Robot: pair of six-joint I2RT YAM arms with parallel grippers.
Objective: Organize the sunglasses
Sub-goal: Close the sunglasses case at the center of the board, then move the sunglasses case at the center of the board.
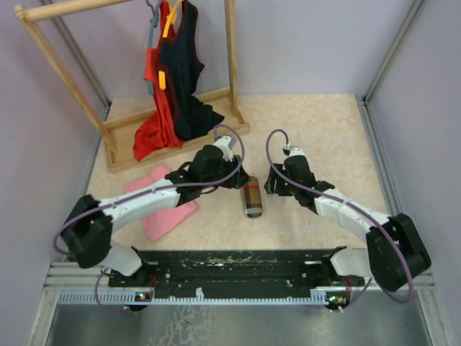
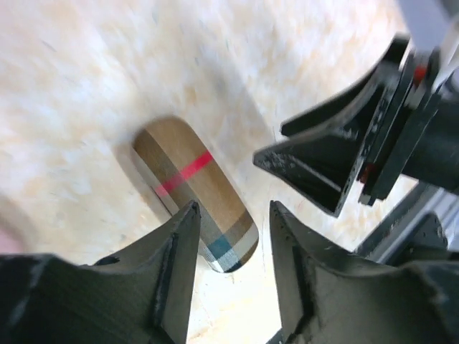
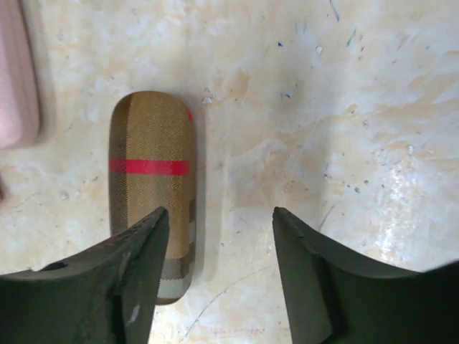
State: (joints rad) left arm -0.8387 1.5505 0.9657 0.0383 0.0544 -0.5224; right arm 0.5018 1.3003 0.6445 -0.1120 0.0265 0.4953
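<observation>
No sunglasses show in any view; both pairs are hidden or out of view. A closed brown plaid case with a red stripe (image 1: 252, 200) lies on the table between my two grippers. My left gripper (image 1: 240, 181) is open and empty just left of and above the case's far end; in the left wrist view the gripper (image 2: 233, 209) hovers over the case (image 2: 190, 179). My right gripper (image 1: 273, 185) is open and empty just right of the case; in the right wrist view the gripper (image 3: 219, 213) stands beside the case (image 3: 150, 172), its left finger over the case's near end.
A pink flat item (image 1: 162, 205) lies left of the case, partly under the left arm; the edge of a separate pink glasses case shows in the right wrist view (image 3: 14, 72). A wooden clothes rack (image 1: 180, 137) with red and black garments (image 1: 173, 79) stands at the back left. Walls enclose the table.
</observation>
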